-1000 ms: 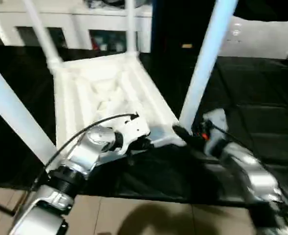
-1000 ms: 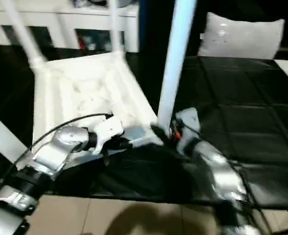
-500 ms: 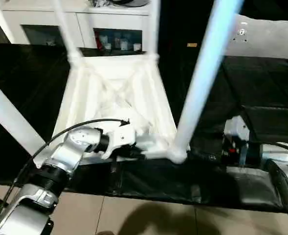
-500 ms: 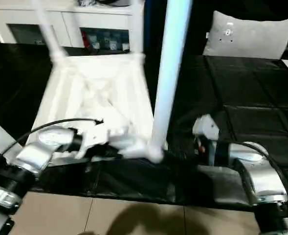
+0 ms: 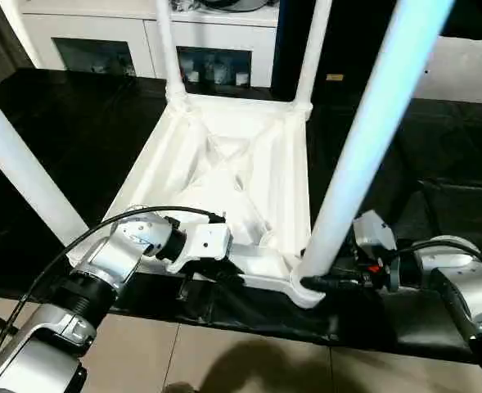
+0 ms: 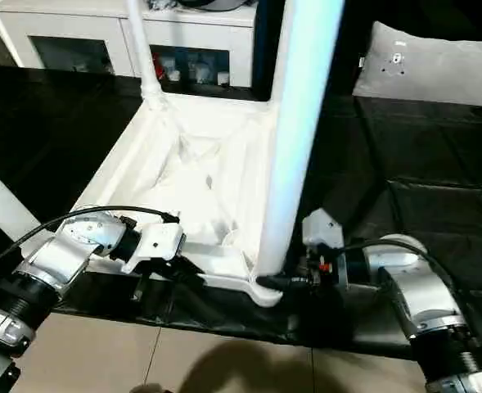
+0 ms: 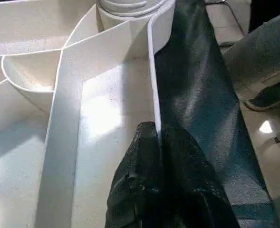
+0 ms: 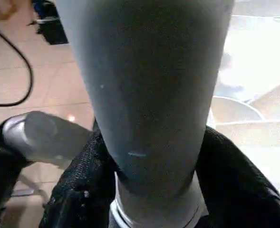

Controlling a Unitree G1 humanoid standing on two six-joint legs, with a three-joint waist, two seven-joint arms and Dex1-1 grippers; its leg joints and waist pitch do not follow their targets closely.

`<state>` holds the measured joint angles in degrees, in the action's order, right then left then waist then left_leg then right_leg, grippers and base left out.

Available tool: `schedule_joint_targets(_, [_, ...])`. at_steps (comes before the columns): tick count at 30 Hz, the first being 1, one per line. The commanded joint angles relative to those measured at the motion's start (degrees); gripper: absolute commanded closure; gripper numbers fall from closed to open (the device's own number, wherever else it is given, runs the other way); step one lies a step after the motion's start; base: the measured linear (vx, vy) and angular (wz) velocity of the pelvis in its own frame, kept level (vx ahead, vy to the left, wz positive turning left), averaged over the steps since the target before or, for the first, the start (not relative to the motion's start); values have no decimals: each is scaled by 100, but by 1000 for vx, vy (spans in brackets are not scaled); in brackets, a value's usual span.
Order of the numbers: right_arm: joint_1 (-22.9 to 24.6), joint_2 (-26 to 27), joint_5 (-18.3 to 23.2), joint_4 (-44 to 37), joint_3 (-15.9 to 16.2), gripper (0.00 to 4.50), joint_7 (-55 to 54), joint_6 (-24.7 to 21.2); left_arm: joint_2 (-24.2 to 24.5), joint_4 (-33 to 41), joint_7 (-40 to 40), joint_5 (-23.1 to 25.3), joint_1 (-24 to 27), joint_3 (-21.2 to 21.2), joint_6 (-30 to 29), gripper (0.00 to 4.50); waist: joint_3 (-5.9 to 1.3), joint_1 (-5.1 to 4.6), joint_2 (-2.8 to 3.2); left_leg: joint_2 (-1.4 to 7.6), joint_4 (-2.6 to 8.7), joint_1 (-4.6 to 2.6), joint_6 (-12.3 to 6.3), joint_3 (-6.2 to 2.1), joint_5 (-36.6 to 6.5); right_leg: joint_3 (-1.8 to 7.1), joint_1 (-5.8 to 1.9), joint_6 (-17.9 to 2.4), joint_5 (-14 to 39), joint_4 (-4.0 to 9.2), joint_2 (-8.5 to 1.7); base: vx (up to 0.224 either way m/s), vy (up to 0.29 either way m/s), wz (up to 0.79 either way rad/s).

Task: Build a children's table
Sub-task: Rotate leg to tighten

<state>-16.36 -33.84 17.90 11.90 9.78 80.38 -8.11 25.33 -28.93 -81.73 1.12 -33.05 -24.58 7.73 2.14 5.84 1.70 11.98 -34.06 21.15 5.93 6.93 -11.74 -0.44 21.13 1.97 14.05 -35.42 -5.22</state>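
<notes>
Table (image 5: 224,164) lies upside down on the black mat (image 5: 69,123), near edge at me. My left gripper (image 7: 155,135) is pressed together on the near rim. My right gripper (image 8: 149,190) straddles the near-right leg (image 5: 363,155) at its socket (clamp unconfirmed). I'd steady the rim, push straight down, no tilt.

The children's table (image 5: 224,176) lies upside down on a mat (image 5: 77,131), its four legs pointing up. A cabinet (image 5: 142,41) stands behind it and a cushion (image 6: 433,61) behind to the right. The left gripper (image 5: 224,274) is at the near rim; the right gripper (image 8: 144,190) straddles the near right leg (image 5: 363,155) at its base.
</notes>
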Motion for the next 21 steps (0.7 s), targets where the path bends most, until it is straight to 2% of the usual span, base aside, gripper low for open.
schedule_joint_targets(1, [-29,-19,62,-16,58,247,46,-10,-32,160,-293,55,60,-255,49,450,-387,-6,-44,-22,267,-45,-855,215,276,9,-266,-1931,-1847,176,-62,0,0,0])
schedule_joint_targets(3, [-6,-21,73,-36,63,252,50,-22,-43,191,-299,13,83,-243,-4,450,-384,-6,-32,-21,274,-39,-833,205,240,-4,-266,-1921,-1760,180,-67,0,0,0])
schedule_joint_targets(5, [69,-7,160,-152,39,254,38,-98,-64,264,-327,-121,127,-186,-168,450,-377,-14,-47,-19,283,-33,-792,204,153,-4,-277,-1916,-1640,187,-73,0,0,0])
schedule_joint_targets(6, [101,1,198,-199,28,254,35,-123,-70,283,-318,-159,140,-161,-217,450,-370,-7,-77,-16,290,-32,-778,209,103,2,-281,-1909,-1552,192,-79,0,0,0])
schedule_joint_targets(7, [220,46,330,-354,-24,255,-11,-240,-99,324,-213,-253,196,-54,-354,450,-358,-6,-74,-15,298,-28,-767,209,43,5,-275,-1885,-1439,203,-82,0,0,0])
schedule_joint_targets(8, [302,83,407,-447,-60,255,-56,-340,-124,346,-108,-294,242,24,-441,450,-358,-3,-39,-10,302,-34,-747,201,28,10,-271,-1868,-1392,210,-83,0,0,0])
schedule_joint_targets(9, [396,120,436,-584,-71,255,-138,-431,-157,440,54,-311,291,86,-613,450,-357,-3,-50,-9,299,-42,-746,204,32,12,-266,-1864,-1407,213,-76,0,0,0])
schedule_joint_targets(10, [396,120,436,-584,-71,255,-138,-431,-157,440,54,-311,291,86,-613,450,-361,-5,-12,-12,297,-39,-723,197,27,9,-264,-1851,-1441,214,-76,0,0,0])
schedule_joint_targets(13, [554,326,370,-881,-69,255,-685,-745,-273,658,538,-254,380,182,-1131,450,-341,-12,-35,-13,330,-42,-609,189,-178,7,-259,-1802,-1132,237,-81,0,0,0])
schedule_joint_targets(14, [554,326,370,-881,-69,255,-685,-745,-273,658,538,-254,380,182,-1131,450,-335,-31,-71,-15,339,-38,-596,198,-212,11,-260,-1782,-1051,251,-77,0,0,0])
schedule_joint_targets(15, [549,503,309,-897,-74,255,-1041,-897,-350,684,758,-187,396,200,-1271,450,-324,-38,-48,-17,360,-38,-523,189,-296,11,-259,-1737,-831,264,-84,0,0,0])
schedule_joint_targets(16, [482,792,85,-772,-72,255,-1648,-1065,-463,770,1025,-115,444,212,-1500,450,-302,-57,24,-21,390,-44,-396,175,-454,9,-241,-1690,-552,289,-92,0,0,0])
schedule_joint_targets(17, [432,979,-66,-675,-71,255,-2044,-1167,-532,840,1192,-79,479,212,-1653,450,-286,-92,3,-17,407,-45,-328,186,-571,11,-227,-1656,-407,317,-84,0,0,0])
schedule_joint_targets(18, [347,1183,-244,-528,-85,255,-2487,-1274,-625,926,1361,-35,497,205,-1848,450,-254,-151,-19,-46,465,11,-144,165,-757,-3,-273,-1512,80,338,-94,-56,-7,-6])
schedule_joint_targets(19, [241,1407,-397,-378,-120,255,-2965,-1412,-772,1010,1557,16,490,209,-2032,450,-238,-219,-70,-52,490,-25,17,182,-1035,5,-239,-1380,656,399,-89,-57,-7,-8])
schedule_joint_targets(20, [241,1407,-397,-378,-120,255,-2965,-1412,-772,1010,1557,16,490,209,-2032,450,-232,-267,-59,-51,499,-26,65,176,-1133,16,-235,-1342,881,404,-99,-57,-7,-8])
schedule_joint_targets(21, [179,1537,-473,-304,-146,255,-3242,-1505,-866,1064,1674,48,480,213,-2141,450,-217,-325,-91,-58,518,-14,111,170,-1273,17,-237,-1219,1327,454,-107,0,0,0])
